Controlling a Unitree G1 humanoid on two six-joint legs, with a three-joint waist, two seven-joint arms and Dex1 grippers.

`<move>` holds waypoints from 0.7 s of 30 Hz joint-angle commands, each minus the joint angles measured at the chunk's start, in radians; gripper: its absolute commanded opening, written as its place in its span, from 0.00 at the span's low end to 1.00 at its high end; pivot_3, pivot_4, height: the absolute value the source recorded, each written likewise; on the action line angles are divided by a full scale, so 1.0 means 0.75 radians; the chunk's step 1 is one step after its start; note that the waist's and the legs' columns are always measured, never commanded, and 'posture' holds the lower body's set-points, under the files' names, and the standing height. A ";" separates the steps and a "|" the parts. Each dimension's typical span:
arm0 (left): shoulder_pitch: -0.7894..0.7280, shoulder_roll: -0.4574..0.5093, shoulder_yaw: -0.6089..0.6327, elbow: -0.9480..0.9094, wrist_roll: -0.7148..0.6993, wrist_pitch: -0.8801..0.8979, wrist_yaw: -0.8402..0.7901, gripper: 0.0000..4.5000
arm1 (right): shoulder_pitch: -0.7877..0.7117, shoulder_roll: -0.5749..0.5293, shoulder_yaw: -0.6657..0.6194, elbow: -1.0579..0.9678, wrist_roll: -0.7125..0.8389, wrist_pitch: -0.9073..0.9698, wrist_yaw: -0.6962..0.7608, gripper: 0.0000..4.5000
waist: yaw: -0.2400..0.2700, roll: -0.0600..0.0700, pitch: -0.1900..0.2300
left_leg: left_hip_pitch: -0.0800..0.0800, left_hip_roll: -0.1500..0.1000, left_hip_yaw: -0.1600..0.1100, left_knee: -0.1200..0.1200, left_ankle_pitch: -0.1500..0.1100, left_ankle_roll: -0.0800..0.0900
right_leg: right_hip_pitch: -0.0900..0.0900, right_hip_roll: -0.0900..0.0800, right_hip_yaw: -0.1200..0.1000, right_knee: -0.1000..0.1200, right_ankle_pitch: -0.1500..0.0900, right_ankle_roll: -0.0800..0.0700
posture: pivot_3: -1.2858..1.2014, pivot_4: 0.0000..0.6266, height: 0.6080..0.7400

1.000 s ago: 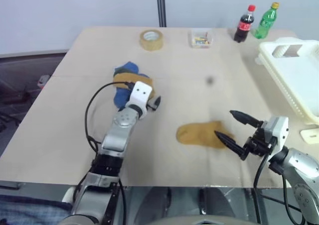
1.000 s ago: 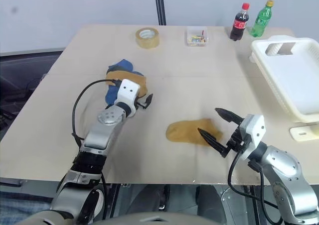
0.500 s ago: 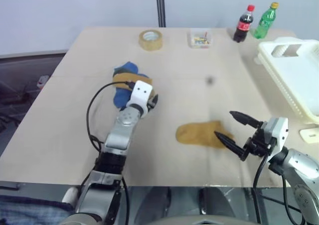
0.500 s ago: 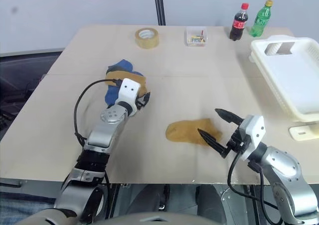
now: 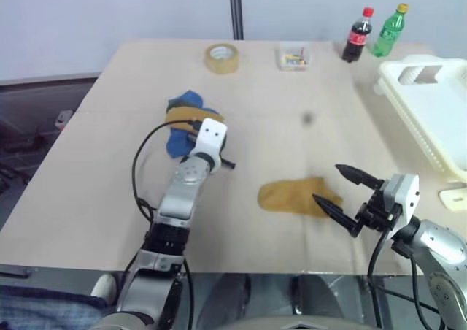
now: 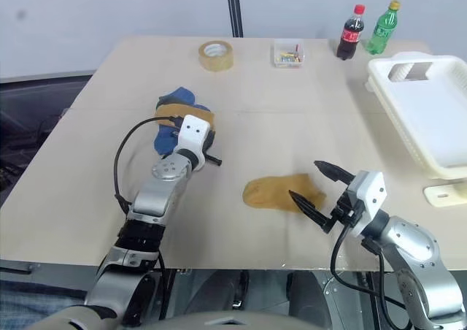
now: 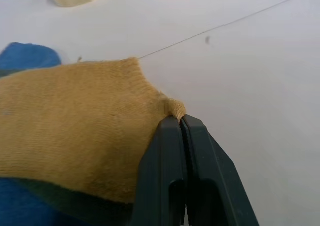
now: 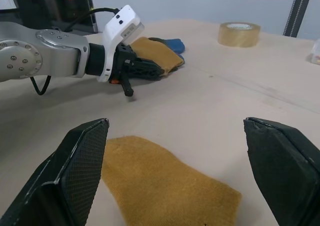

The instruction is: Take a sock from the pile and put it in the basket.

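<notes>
My left hand [image 7: 181,120] has just snapped shut from wide open, pinching the edge of the mustard sock [image 7: 75,131] atop the pile [image 5: 186,118], so the lift toward the basket [image 5: 430,107] at the counter's far right can begin. My right hand [image 5: 349,193] waits spread open over a loose yellow sock [image 5: 295,196] on the tan counter [image 5: 292,104], with tape roll [image 5: 222,58] and bottles [image 5: 372,32] before a pale wall.

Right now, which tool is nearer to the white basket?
The right one. The right tool hangs open over the table's near right part, beside a yellow sock. The basket sits farther right. The left tool is shut on the sock pile, farther left.
</notes>
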State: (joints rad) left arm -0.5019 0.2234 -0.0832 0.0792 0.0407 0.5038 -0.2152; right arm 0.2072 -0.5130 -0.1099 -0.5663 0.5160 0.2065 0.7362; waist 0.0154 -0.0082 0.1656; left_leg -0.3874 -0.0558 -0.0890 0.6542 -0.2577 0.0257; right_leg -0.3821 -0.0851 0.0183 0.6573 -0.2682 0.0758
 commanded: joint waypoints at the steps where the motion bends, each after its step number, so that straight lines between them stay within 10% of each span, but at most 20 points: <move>1: -0.070 -0.080 -0.044 -0.113 -0.045 0.076 -0.031 0.00 | -0.007 0.009 0.005 -0.017 -0.002 -0.036 0.005 1.00 | 0.000 0.000 0.000 | 0.000 0.000 0.000 0.000 0.000 0.000 | 0.000 0.000 0.000 0.000 0.000 0.000 | 0.52 0.24 1.00; 17: -0.254 -0.583 -0.063 0.047 -0.232 0.303 0.048 0.00 | -0.010 0.027 -0.038 -0.025 -0.031 -0.058 -0.070 1.00 | -0.003 -0.001 0.001 | 0.000 0.000 0.001 0.001 0.000 0.000 | 0.000 0.001 0.001 0.000 0.000 0.000 | 0.52 0.24 1.00; 21: -0.260 -0.625 -0.052 0.077 -0.329 0.311 0.034 0.30 | -0.006 0.035 -0.083 -0.042 -0.011 -0.041 -0.112 1.00 | -0.004 -0.002 0.001 | 0.000 0.000 0.001 0.001 0.000 0.000 | 0.000 0.001 0.001 0.001 0.000 0.000 | 0.52 0.24 1.00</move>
State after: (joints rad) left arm -0.6530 -0.1379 -0.1215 0.1542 -0.1538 0.7399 -0.1767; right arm 0.2011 -0.4914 -0.1361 -0.5652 0.4897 0.1862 0.6690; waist 0.0122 -0.0093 0.1663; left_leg -0.3877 -0.0557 -0.0885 0.6553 -0.2576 0.0256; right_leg -0.3823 -0.0842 0.0191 0.6582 -0.2682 0.0760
